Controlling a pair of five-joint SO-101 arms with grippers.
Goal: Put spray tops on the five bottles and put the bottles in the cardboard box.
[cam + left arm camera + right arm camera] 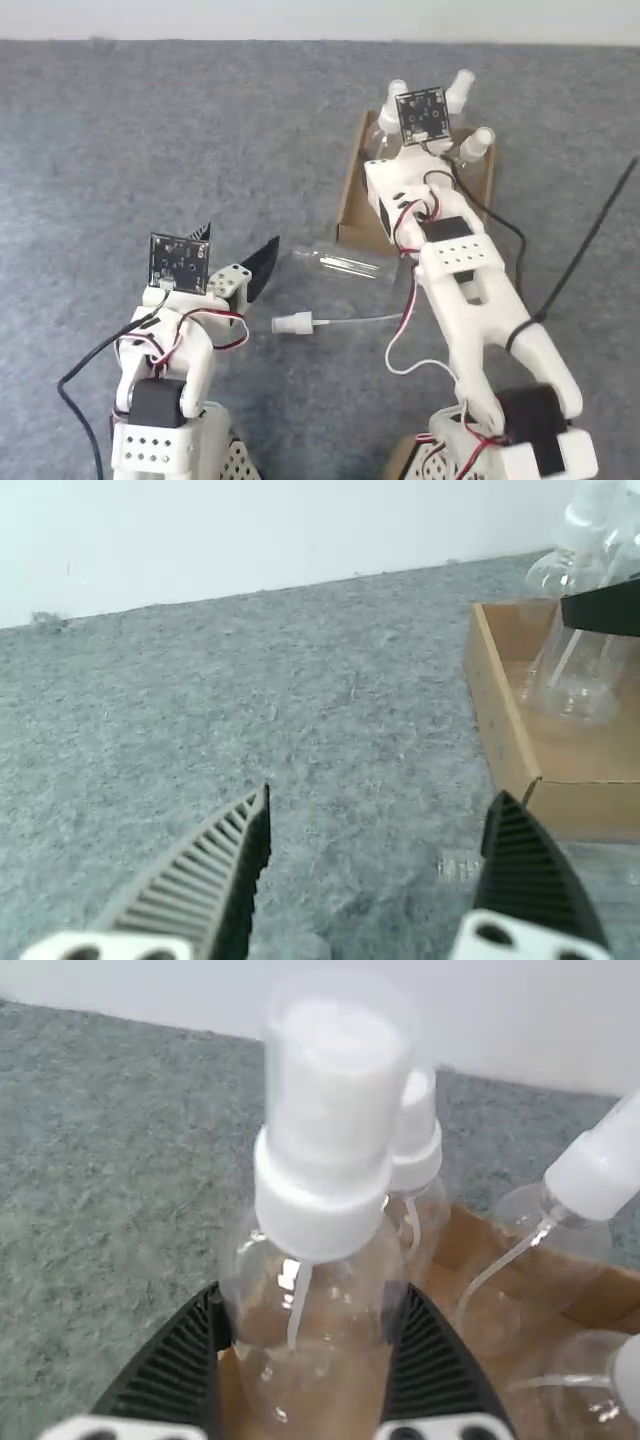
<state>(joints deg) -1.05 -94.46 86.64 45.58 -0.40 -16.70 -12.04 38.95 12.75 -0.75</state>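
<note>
My right pincer [310,1310] pinches a clear plastic spray-topped bottle [325,1190]; I'd lower it upright into the brown cardboard box [352,200] beneath, then spread.

Left arm [165,370] sits folded back close to its base, left gripper [383,795] gaping, both ribbed fingers [215,865] spread wide with nothing between them. Right arm [470,290] is stretched far forward, wrist tipped down, and the right gripper [312,1300] is clamped on a bottle [310,1360], one finger pressed to each side
</note>
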